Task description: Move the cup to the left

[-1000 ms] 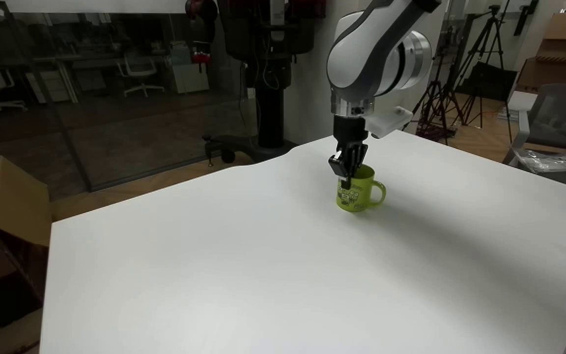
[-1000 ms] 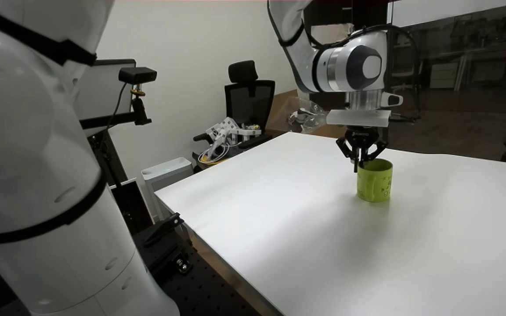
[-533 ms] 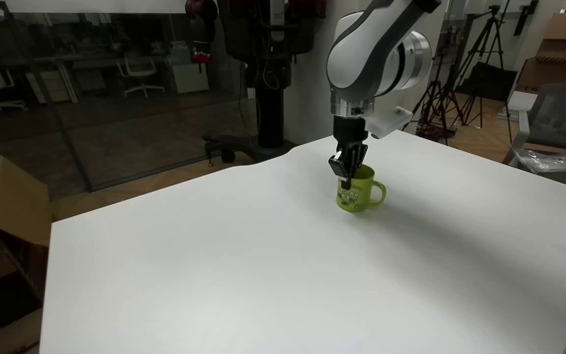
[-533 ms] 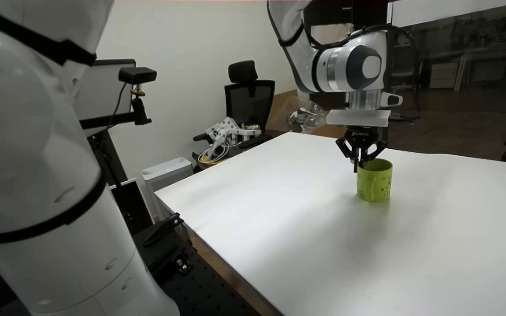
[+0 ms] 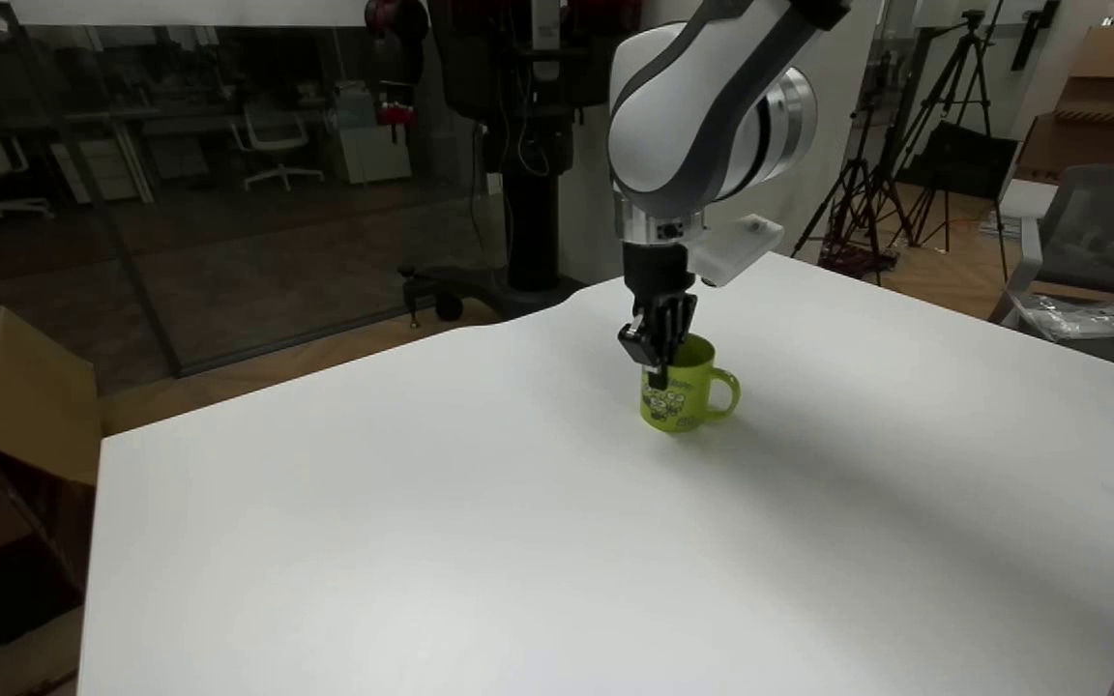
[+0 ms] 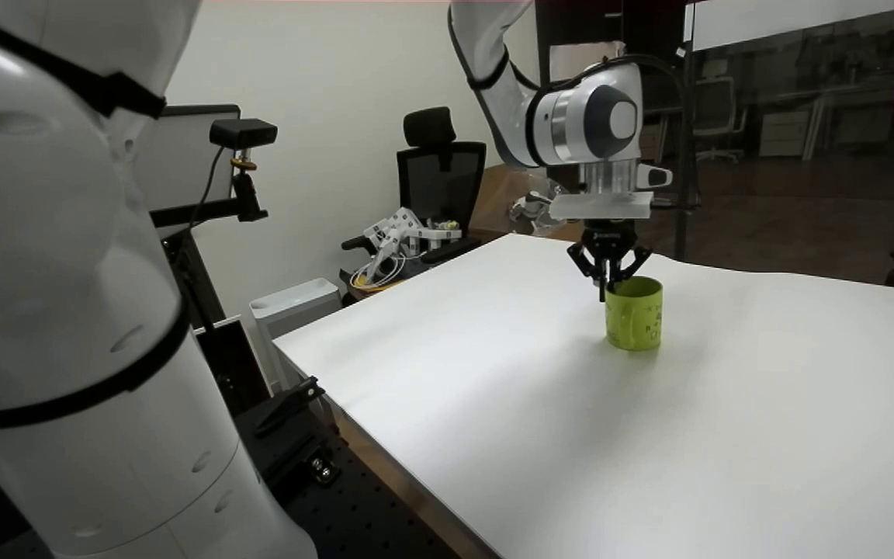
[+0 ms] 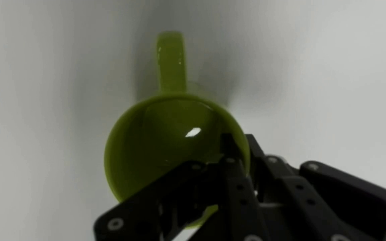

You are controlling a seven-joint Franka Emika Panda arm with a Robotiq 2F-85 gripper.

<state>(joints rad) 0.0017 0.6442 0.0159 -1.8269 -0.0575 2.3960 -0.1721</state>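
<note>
Just under the black, jointed pincer (image 7: 241, 147) is a shiny, round, lime-green cup (image 6: 635, 318), its side pinched. Likely the moving step; next, take it left gently.

No wording can be made out: dark letter-like marks are printed on the green mug (image 6: 636, 324), and tiny pale marks are seen on the gripper (image 6: 607, 287).
</note>
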